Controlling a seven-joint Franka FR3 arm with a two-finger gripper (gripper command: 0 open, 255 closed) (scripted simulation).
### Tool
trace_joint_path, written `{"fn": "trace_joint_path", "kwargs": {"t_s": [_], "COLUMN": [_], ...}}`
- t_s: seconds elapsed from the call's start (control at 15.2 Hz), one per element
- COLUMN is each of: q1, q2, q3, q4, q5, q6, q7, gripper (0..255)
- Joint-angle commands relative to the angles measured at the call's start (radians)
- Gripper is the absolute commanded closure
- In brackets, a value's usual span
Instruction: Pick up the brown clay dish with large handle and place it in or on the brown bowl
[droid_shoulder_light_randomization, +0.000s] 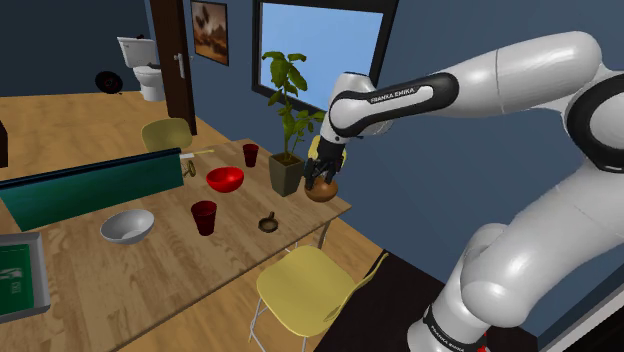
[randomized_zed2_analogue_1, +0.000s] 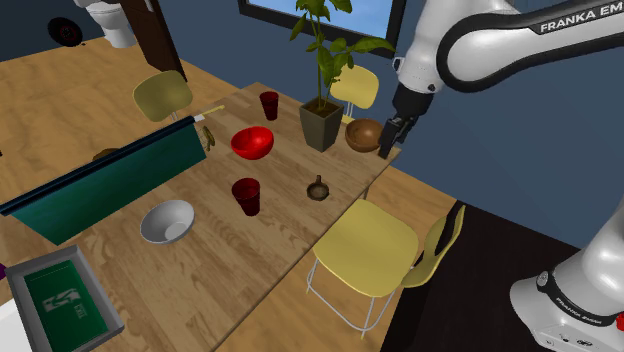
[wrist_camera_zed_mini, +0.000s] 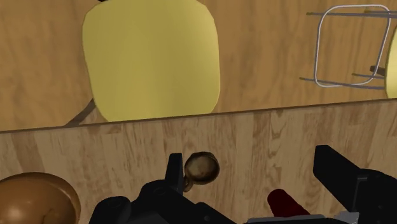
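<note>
Glossy white arm (droid_shoulder_light_randomization: 520, 75), dark joint bands (droid_shoulder_light_randomization: 446, 88), black claw (wrist_camera_zed_mini: 251, 167), "FRANKA EMIKA" lettering (droid_shoulder_light_randomization: 400, 96)

Bare wood lies all round the handled brown dish (droid_shoulder_light_randomization: 268, 222), leaving it open from above and from the table edge. The dark red cup (droid_shoulder_light_randomization: 204, 217) stands near it on the shoulder view's left. A bare strip of table runs from the dish to the brown bowl (droid_shoulder_light_randomization: 321, 190). The potted plant (droid_shoulder_light_randomization: 287, 170) crowds just beside that bowl, its leaves rising high. A yellow chair (droid_shoulder_light_randomization: 305, 285) sits low against the edge.
</note>
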Motion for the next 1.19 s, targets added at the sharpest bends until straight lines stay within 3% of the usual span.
{"fn": "trace_joint_path", "kwargs": {"t_s": [0.0,0.53,1.12], "q1": [0.001,-0.005,-0.063], "q2": [0.074,0.380,0.732], "q3": [-0.013,-0.035,0.002], "q4": [0.015,0.143,0.389], "q5": [0.025,0.165,0.319], "q6": [0.058,0.214,0.294], "q7": [-0.021,-0.119,-0.212], "gripper": [0,0,0]}}
